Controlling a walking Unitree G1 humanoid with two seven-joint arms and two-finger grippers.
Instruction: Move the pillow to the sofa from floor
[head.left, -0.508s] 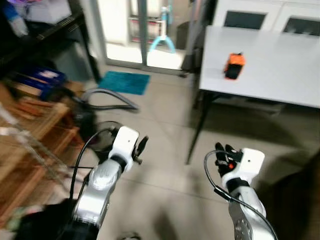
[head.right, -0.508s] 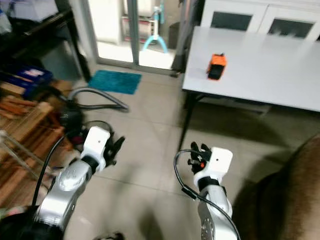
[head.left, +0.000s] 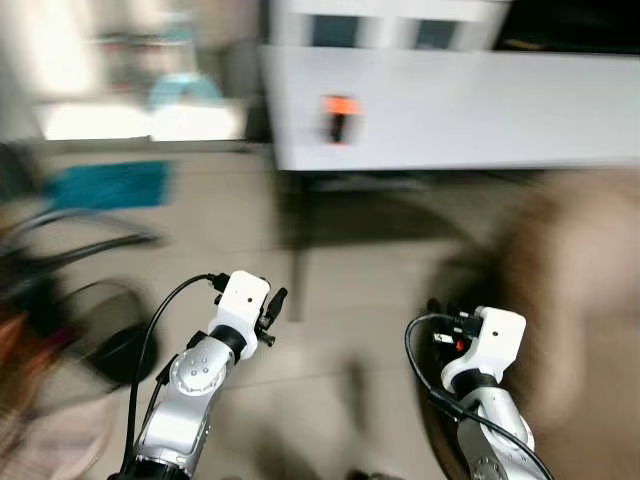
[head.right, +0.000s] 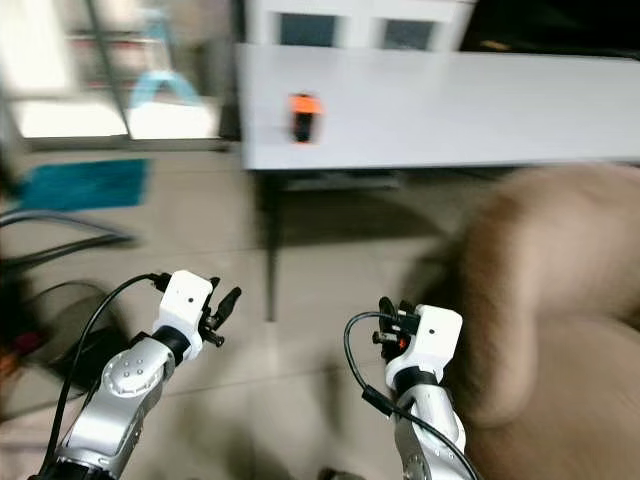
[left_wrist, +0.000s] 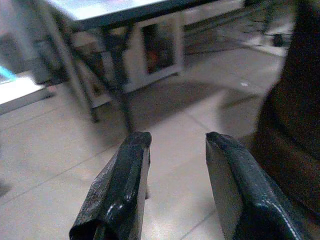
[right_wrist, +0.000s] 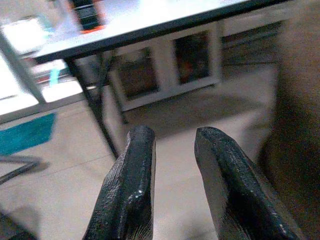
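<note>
**A:** Where's the pillow relative to the grippers?

**B:** I can't make one out. The head views are smeared with motion blur. What reads clearly is the brown sofa (head.right: 545, 300), a big rounded mass in front of the white table's right part. If the pillow is on the floor, it lies outside what these frames cover, so its direction and long axis can't be judged.

**A:** And the grippers?

**B:** Both raised in front of the body over bare tiled floor (head.left: 340, 300), carrying nothing. The left gripper (left_wrist: 175, 187) has its fingers spread with a clear gap, tile showing between them. The right gripper (right_wrist: 175, 182) is also parted, a narrower gap, nothing pinched.

**A:** Which arm sits closer to the sofa?

**B:** The right one; the sofa's arm is just beside it, while the left gripper is nearer the table's dark leg (head.left: 298, 270). An orange-and-black device (head.right: 303, 115) rests on the tabletop, and a teal mat (head.right: 80, 185) lies beyond the table's left end.

**A:** So the next step?

**B:** My guess: find the pillow first.
</note>
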